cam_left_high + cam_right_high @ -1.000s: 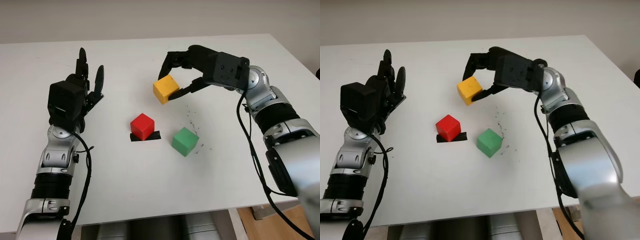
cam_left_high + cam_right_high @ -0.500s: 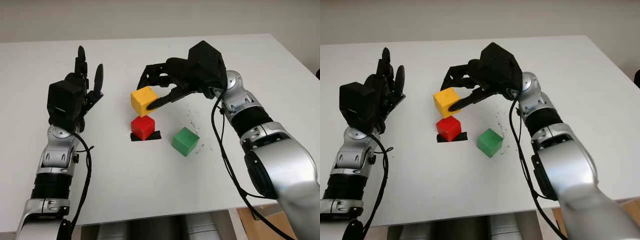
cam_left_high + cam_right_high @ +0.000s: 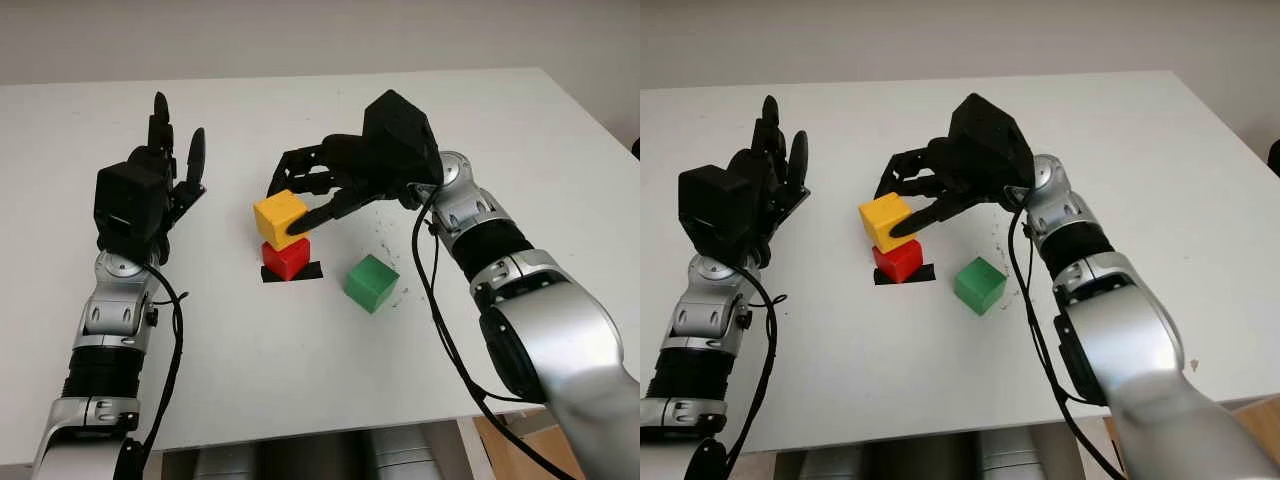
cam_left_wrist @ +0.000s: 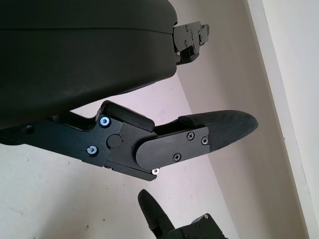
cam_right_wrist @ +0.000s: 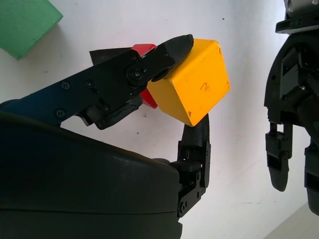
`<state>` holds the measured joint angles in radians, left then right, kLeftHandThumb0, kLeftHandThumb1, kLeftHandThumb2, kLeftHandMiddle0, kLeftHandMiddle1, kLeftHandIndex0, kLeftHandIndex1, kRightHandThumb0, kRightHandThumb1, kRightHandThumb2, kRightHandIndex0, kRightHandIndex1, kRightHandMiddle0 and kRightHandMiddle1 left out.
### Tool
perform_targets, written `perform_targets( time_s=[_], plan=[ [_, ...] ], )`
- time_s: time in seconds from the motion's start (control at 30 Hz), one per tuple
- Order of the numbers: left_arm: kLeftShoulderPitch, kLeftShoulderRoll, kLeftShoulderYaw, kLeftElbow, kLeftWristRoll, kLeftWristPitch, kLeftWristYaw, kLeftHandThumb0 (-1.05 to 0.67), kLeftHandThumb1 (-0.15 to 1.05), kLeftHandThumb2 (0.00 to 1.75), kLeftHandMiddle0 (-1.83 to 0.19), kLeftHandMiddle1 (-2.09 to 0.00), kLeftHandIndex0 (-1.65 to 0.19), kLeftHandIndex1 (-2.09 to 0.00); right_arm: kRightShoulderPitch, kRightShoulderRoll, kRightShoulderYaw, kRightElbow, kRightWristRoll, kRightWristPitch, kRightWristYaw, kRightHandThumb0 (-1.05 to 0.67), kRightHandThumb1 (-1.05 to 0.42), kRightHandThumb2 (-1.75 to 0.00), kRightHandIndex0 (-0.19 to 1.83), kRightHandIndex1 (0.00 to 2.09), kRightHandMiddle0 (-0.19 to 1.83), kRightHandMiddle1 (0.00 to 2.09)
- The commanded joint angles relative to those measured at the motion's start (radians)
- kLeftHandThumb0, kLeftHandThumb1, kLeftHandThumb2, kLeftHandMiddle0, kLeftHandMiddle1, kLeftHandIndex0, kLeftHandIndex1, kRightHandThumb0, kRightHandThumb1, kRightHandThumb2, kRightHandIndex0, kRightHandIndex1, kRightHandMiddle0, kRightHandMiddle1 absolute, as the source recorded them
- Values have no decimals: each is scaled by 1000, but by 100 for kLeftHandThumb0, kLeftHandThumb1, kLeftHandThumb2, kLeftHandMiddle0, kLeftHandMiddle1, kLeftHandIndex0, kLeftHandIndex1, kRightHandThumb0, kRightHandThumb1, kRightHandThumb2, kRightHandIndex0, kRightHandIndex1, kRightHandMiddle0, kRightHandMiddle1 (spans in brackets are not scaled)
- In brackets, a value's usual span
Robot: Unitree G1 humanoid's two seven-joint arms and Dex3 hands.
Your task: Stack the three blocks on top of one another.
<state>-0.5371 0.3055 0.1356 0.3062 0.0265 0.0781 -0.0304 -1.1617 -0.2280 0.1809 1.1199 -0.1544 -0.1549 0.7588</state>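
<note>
My right hand (image 3: 296, 200) is shut on the yellow block (image 3: 281, 218), holding it tilted just over the red block (image 3: 288, 257). The red block stands on a black tape mark (image 3: 309, 271) at the table's middle, only its top covered by the yellow one. In the right wrist view the yellow block (image 5: 192, 79) is pinched between black fingers (image 5: 130, 74), with a sliver of the red block (image 5: 147, 97) behind it. The green block (image 3: 371, 283) sits on the table to the right of the red one. My left hand (image 3: 150, 190) is open, raised over the left side of the table.
The white table (image 3: 300, 360) has open room in front of the blocks and to the far right. Small dark specks (image 3: 385, 232) mark the surface near the green block. The table's front edge (image 3: 330, 430) runs close to the bottom.
My right hand has carried the yellow block leftward and down, from the table's far middle to just over the red block. The left hand has not moved.
</note>
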Motion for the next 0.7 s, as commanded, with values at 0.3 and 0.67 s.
perform_targets(
  time_s=[0.3,0.67],
  plan=[
    [-10,2,1,-7,1,-9,0,-76,105,67,19,0,19,0,8,-7,26,-4,-51,-33,-26,-56,-91,-5,28,7,51,153],
    [-9,7,-4,-2,2,-14,1,-76,105,66,19,0,19,0,11,2,26,21,-66,-30,-53,-52,-91,-5,27,6,48,150]
  ],
)
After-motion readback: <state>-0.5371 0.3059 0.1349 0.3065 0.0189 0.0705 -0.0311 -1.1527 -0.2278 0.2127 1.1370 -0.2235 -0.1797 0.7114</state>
